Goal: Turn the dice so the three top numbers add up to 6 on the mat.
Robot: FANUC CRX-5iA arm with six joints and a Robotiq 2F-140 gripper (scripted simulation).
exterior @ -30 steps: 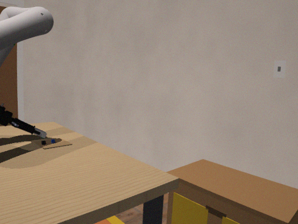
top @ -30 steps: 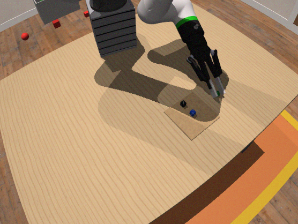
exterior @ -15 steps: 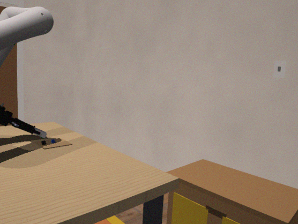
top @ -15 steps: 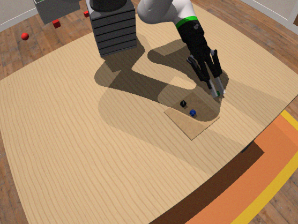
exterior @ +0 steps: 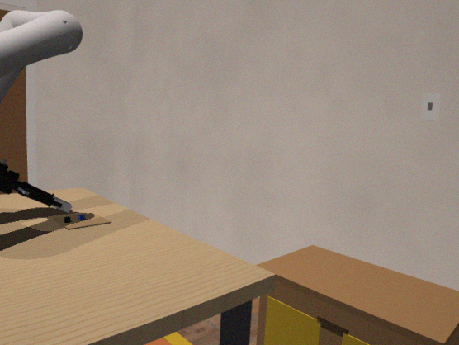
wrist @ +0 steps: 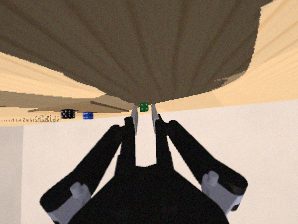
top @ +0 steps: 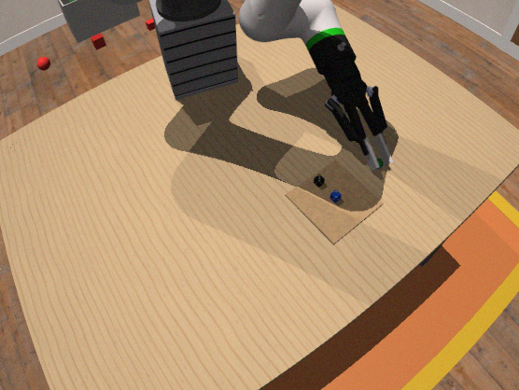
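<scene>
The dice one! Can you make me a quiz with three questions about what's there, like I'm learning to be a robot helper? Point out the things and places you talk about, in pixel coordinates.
1. Which die is off the mat (top: 330, 224) (exterior: 92, 224)?
A) black
B) blue
C) green die (top: 380, 163) (wrist: 144, 107)

2. True or false: in the wrist view, gaps show on both sides of the green die, between the fingertips of the end effector (top: 383, 163) (exterior: 68, 210) (wrist: 144, 108).

3. Fill in the number: the top view shows ___ red cubes (top: 98, 41) on the floor.

Key: 1 C; 2 true; 3 two
</scene>
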